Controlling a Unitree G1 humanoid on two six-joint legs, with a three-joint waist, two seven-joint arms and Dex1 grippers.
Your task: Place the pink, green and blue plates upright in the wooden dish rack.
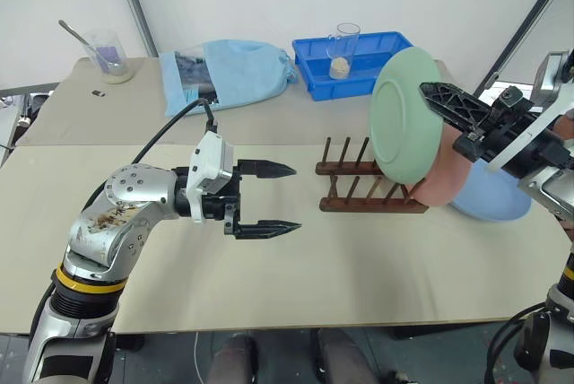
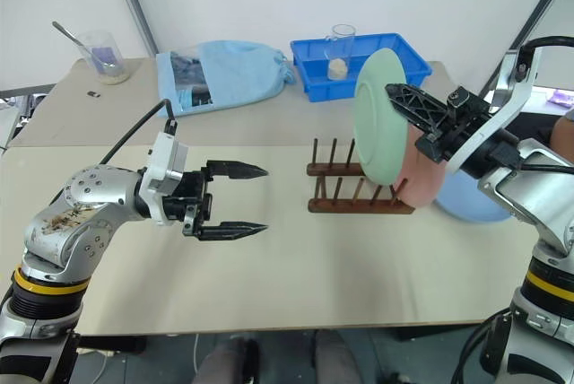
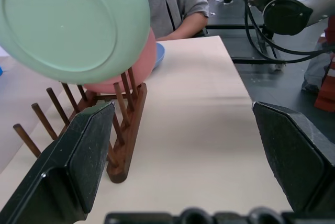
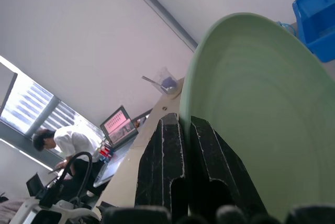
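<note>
My right gripper is shut on the rim of the pale green plate, which it holds upright just above the right end of the wooden dish rack. Right behind it the pink plate stands on edge among the rack's pegs. The blue plate lies on the table to the right of the rack, partly hidden by my right arm. Left of the rack, my left gripper hangs open and empty over the table, pointing at the rack.
At the back of the table stand a deep blue tray with a glass in it, a light blue cloth bag and a beaker with a spoon. A person in grey sits beyond the table's right end.
</note>
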